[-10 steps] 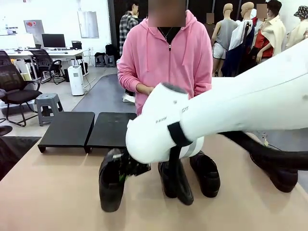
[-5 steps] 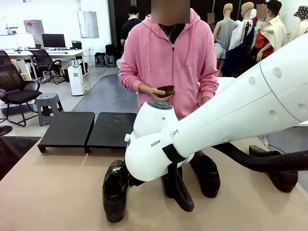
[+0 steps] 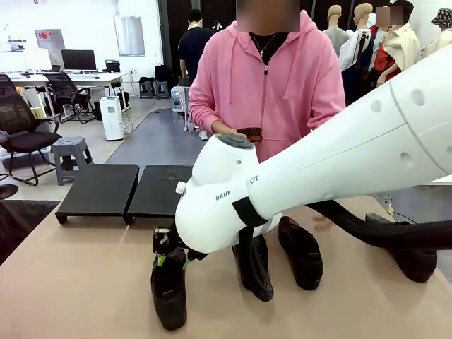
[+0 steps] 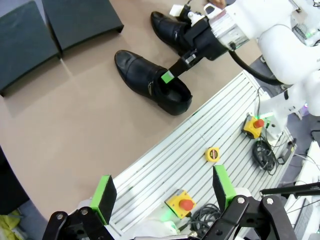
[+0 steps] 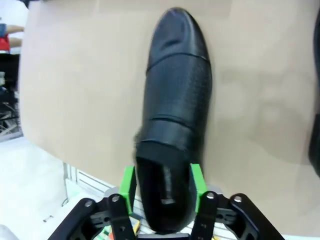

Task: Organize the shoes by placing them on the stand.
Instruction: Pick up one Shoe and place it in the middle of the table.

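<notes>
One shoe (image 5: 175, 115) lies on the tabletop (image 5: 75, 75), long axis running up the right wrist frame, toe at top, heel at bottom between the green pads (image 5: 128, 186) of the right gripper (image 5: 162, 187); whether they clamp it I cannot tell. The left gripper (image 4: 162, 187) hangs wide open and empty, and the stand (image 4: 80, 20) sits upper left in its frame, apart from that shoe.

both trays of the stand (image 3: 99, 189) at far left lie bare; open bench (image 3: 78, 282) leads to them from the near left. the right arm (image 3: 332, 162) bars the middle and right.
</notes>
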Robot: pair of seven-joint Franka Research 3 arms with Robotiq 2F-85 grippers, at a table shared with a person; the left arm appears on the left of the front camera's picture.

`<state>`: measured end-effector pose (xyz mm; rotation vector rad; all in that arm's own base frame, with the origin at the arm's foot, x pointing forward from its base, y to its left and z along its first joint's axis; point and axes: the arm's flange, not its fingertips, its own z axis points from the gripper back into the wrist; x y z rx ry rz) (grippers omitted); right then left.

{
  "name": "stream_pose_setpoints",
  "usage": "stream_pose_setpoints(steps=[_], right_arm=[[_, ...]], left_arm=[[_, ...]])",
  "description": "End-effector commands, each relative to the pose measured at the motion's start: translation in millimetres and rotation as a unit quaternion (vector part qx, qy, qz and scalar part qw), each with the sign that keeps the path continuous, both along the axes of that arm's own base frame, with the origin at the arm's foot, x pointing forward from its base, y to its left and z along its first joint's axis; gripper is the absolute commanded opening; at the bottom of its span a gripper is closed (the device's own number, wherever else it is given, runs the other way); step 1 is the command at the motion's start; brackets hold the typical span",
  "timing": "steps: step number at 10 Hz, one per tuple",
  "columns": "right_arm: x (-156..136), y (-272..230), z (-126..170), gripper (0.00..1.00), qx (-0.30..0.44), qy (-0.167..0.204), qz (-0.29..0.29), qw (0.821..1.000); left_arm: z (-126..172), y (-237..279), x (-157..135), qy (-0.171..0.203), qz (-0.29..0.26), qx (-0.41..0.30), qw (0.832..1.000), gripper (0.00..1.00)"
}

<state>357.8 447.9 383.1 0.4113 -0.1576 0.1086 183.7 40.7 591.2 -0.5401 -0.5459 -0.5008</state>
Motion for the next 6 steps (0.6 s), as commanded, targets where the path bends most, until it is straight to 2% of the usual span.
stream_pose_setpoints(steps=[1, 2, 4, 5, 6], right_arm=[[4.4, -22.0, 20.8, 1.0, 0.008, -0.026, 0.005, 1.0], [13.1, -34.9, 30.1, 1.0, 0.003, -0.028, 0.003, 1.0], [30.6, -70.0, 56.9, 1.0, -0.008, -0.056, -0.015, 0.998], [31.8, -71.9, 59.2, 1.0, -0.012, -0.065, -0.015, 0.998], [26.5, -62.0, 57.8, 1.0, -0.007, -0.049, 0.006, 0.999]], left_arm=[[0.9, 2.1, -0.9, -0.002, -0.01, -0.006, 1.0, 1.0], [0.9, 2.1, -0.9, -0.002, -0.01, -0.006, 1.0, 1.0], [0.9, 2.1, -0.9, -0.002, -0.01, -0.006, 1.0, 1.0], [0.9, 2.1, -0.9, -0.002, -0.01, -0.006, 1.0, 1.0], [0.9, 2.1, -0.9, -0.002, -0.01, -0.006, 1.0, 1.0]])
